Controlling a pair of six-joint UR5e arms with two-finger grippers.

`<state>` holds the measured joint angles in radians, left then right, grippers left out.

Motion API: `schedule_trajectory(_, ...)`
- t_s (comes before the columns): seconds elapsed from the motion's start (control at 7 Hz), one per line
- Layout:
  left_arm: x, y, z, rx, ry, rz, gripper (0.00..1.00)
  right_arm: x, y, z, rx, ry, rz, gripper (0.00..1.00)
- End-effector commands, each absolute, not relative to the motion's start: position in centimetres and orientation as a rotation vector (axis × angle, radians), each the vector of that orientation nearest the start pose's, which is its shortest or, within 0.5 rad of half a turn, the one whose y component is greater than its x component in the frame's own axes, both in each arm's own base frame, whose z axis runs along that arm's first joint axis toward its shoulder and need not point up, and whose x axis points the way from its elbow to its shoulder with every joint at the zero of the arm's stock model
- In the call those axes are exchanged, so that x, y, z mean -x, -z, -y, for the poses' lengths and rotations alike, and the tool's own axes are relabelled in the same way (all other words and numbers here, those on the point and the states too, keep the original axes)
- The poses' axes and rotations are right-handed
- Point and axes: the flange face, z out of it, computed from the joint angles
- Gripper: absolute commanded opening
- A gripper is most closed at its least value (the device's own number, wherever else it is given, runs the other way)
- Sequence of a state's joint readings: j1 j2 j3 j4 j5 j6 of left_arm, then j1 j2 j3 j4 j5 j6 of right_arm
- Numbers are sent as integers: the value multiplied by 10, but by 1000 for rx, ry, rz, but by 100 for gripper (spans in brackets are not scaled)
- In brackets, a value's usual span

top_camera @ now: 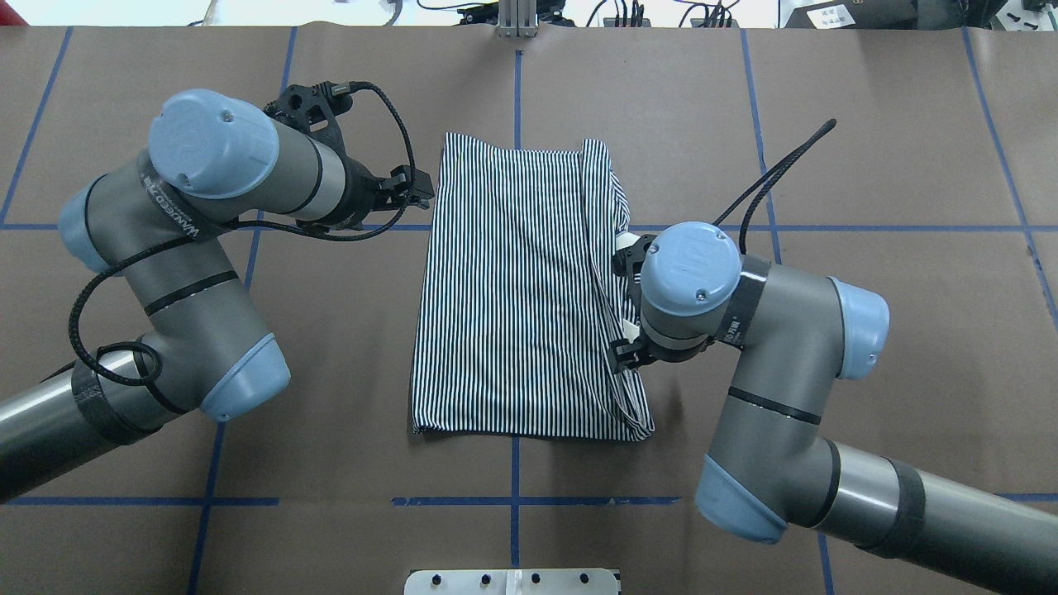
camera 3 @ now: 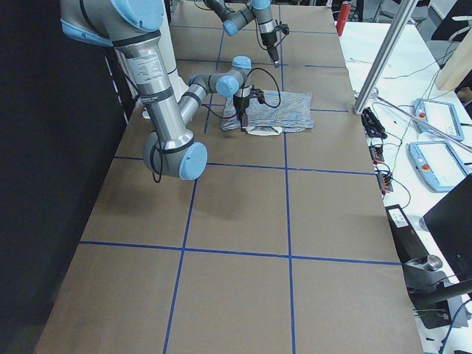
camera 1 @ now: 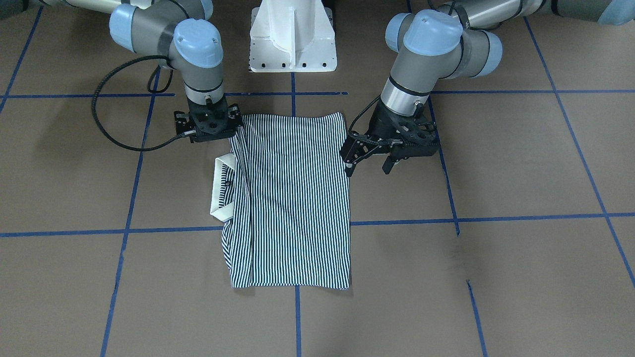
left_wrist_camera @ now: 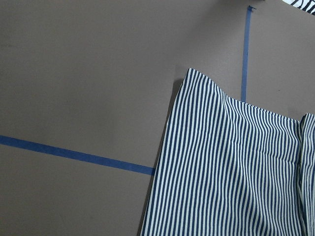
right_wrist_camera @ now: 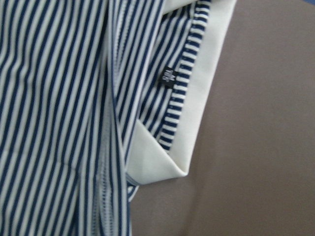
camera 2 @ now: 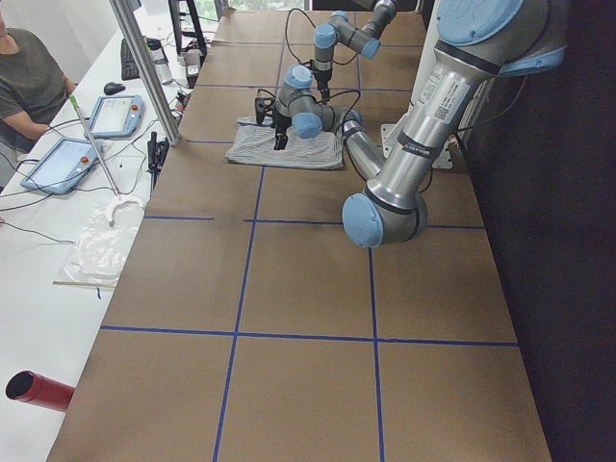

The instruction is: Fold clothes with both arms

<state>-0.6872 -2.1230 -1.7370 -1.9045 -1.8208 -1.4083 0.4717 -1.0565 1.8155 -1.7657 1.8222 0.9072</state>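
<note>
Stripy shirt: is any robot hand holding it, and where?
The left gripper is open beside the shirt, holding nothing. The right gripper hangs over its collar-side edge; it is open too, holding nothing.

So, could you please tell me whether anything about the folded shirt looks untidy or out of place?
Yes. The cream collar pokes out past the shirt along its edge on the robot's right, standing open instead of tucked in. The layers beside it are rumpled and uneven, while the other three edges lie fairly straight and flat.

Brown table top gridded with blue tape, white side bench with tablets, aluminium post
</note>
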Motion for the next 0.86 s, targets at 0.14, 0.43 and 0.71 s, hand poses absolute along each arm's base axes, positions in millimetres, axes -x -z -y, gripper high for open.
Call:
schedule_trajectory(0.14, -436, -233, 498, -224, 342, -1045, 100, 542, -293, 360, -71, 304, 595, 100)
schedule_trajectory(0.43, -436, -230, 498, -226, 341, -1049, 100, 550, -298, 354, -63, 315, 586, 100)
schedule_trajectory(0.71, -436, -227, 499, -227, 341, -1052, 100, 551, -308, 356, -56, 322, 567, 100)
